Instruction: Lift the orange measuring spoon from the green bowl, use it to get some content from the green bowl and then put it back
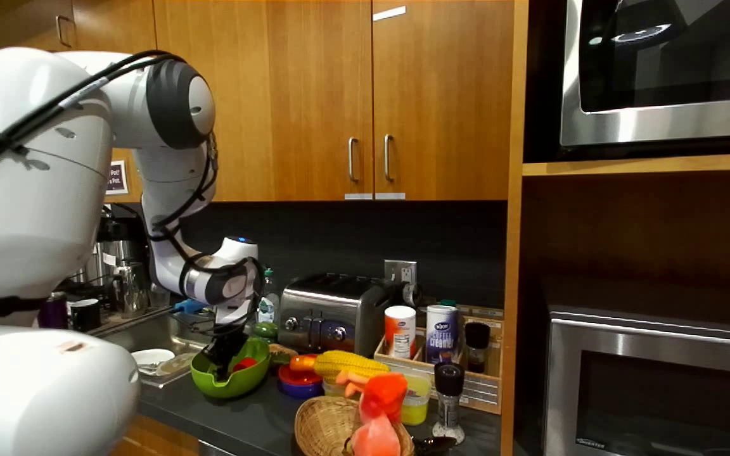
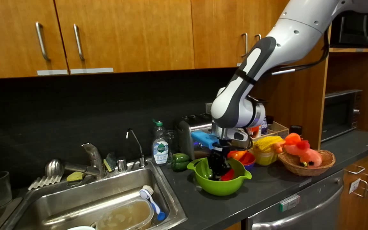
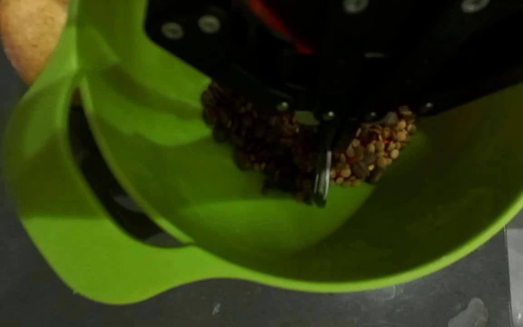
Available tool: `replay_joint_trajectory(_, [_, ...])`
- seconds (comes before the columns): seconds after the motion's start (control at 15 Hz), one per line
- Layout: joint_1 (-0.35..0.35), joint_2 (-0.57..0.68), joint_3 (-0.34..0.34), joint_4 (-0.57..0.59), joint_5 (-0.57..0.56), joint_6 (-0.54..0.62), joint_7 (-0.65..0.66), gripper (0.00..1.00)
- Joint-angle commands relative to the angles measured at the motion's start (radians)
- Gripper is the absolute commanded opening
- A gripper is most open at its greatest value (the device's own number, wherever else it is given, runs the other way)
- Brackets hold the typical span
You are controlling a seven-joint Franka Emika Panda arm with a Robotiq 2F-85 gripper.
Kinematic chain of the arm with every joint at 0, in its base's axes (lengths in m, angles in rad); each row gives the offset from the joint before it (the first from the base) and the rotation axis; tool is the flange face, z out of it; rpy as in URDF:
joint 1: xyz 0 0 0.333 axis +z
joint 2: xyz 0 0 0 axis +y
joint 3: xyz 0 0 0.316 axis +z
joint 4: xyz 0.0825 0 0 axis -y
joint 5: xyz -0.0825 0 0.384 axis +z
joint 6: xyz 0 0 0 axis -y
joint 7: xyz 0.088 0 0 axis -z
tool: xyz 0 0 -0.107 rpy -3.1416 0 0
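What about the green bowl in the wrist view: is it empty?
No, in the wrist view small brown pieces lie heaped on the bottom of the green bowl.

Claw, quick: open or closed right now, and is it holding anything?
Claw: looks closed, down inside the green bowl; whether it is holding the red spoon cannot be told.
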Motion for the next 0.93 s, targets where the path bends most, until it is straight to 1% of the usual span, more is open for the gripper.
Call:
replay_joint_trajectory(0.0, [-0.006, -0.022, -0.002, 0.003, -0.002, -0.027, -0.009, 0.01])
replay_joint_trajectory(0.13, [-0.009, -0.024, 0.002, 0.005, 0.005, -0.018, -0.016, 0.01])
replay_joint_trajectory(0.2, [-0.015, -0.028, 0.011, 0.003, 0.02, 0.004, -0.033, 0.01])
replay_joint_trajectory(0.27, [-0.021, -0.032, 0.023, 0.0, 0.039, 0.033, -0.055, 0.01])
replay_joint_trajectory(0.4, [-0.044, -0.032, 0.062, -0.001, 0.116, 0.122, -0.132, 0.01])
replay_joint_trajectory(0.53, [-0.088, -0.019, 0.135, 0.011, 0.254, 0.237, -0.259, 0.01])
replay_joint_trajectory(0.67, [-0.143, 0.004, 0.225, 0.041, 0.419, 0.324, -0.419, 0.01])
replay_joint_trajectory(0.8, [-0.248, 0.035, 0.373, 0.087, 0.583, 0.394, -0.59, 0.01])
replay_joint_trajectory(0.87, [-0.293, 0.051, 0.437, 0.111, 0.66, 0.423, -0.675, 0.01])
